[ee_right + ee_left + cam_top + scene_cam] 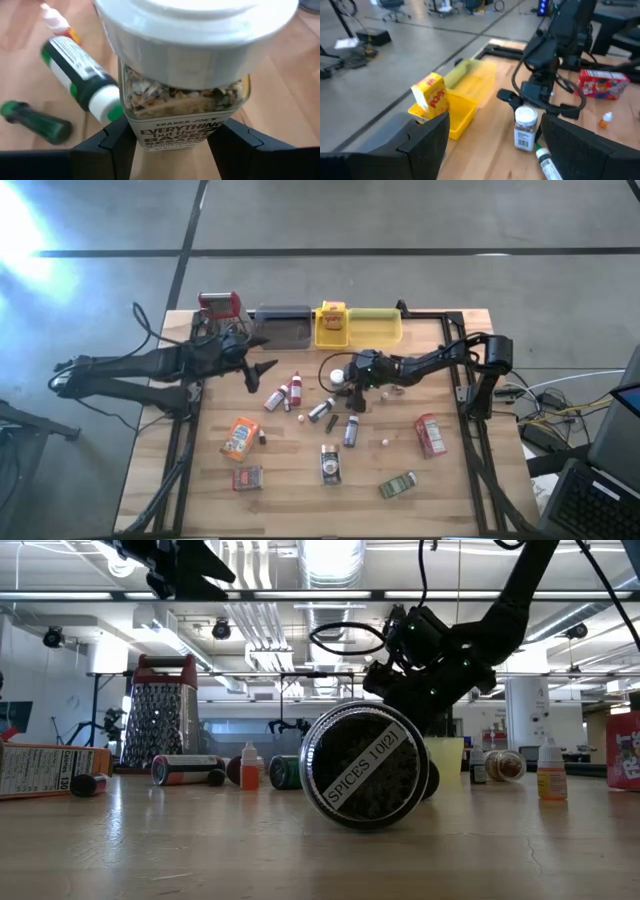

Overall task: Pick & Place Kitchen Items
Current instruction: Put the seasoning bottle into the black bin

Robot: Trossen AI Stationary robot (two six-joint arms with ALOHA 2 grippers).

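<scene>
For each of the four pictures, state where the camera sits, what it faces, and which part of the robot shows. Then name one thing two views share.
High: overhead, facing down on the table; both arms.
Low: at tabletop height, facing a spice tin; right arm above.
Left wrist: past the open left hand toward the yellow tray.
Right wrist: close on the seasoning jar between the right hand fingers.
Shared: both wrist views show that white-capped jar.

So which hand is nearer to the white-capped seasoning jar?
The right hand. The white-capped seasoning jar stands upright between its fingers. The left hand hangs open farther along the table, on the side of the grey tray.
</scene>
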